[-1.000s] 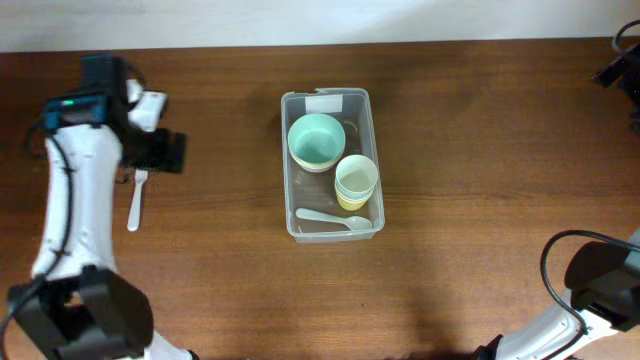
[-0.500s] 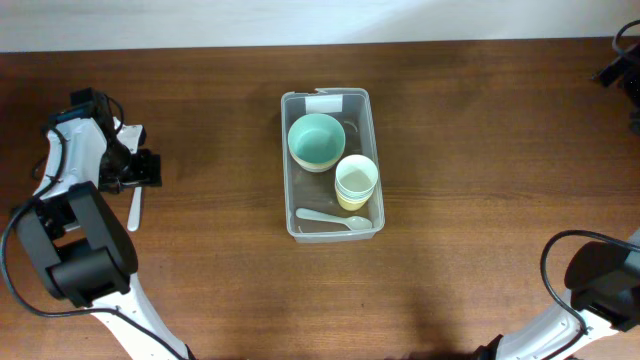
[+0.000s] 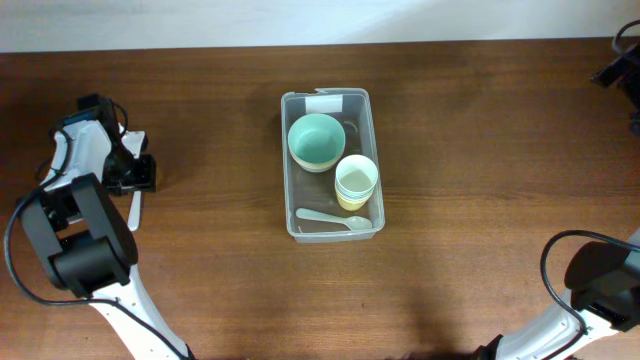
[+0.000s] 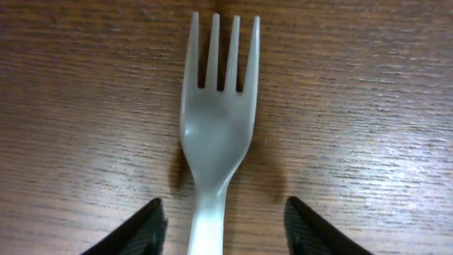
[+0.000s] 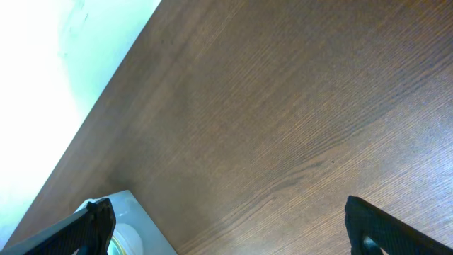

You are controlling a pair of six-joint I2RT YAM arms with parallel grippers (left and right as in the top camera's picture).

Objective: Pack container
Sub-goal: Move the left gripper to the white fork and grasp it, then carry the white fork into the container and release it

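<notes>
The clear container [image 3: 285,170] stands mid-table, its white label at the far end. Inside are a teal bowl [image 3: 316,140], stacked pale yellow cups [image 3: 356,180] and a white spoon [image 3: 325,218]. A white plastic fork [image 3: 135,207] lies flat on the wood at the far left. My left gripper [image 3: 135,175] is down over its handle. In the left wrist view the fork [image 4: 216,127] points tines away, and the left gripper [image 4: 224,202] straddles the handle with a gap on each side. My right gripper [image 5: 228,204] is wide open above bare wood, with nothing between its fingers.
A corner of the container [image 5: 138,212] shows at the lower left of the right wrist view. The right gripper [image 3: 618,62] sits at the table's far right edge. A pale wall borders the table's far edge.
My left arm has dropped lower over the fork and shifted slightly left. Its jaws have narrowed around the handle. The right arm and the container's contents have not moved.
</notes>
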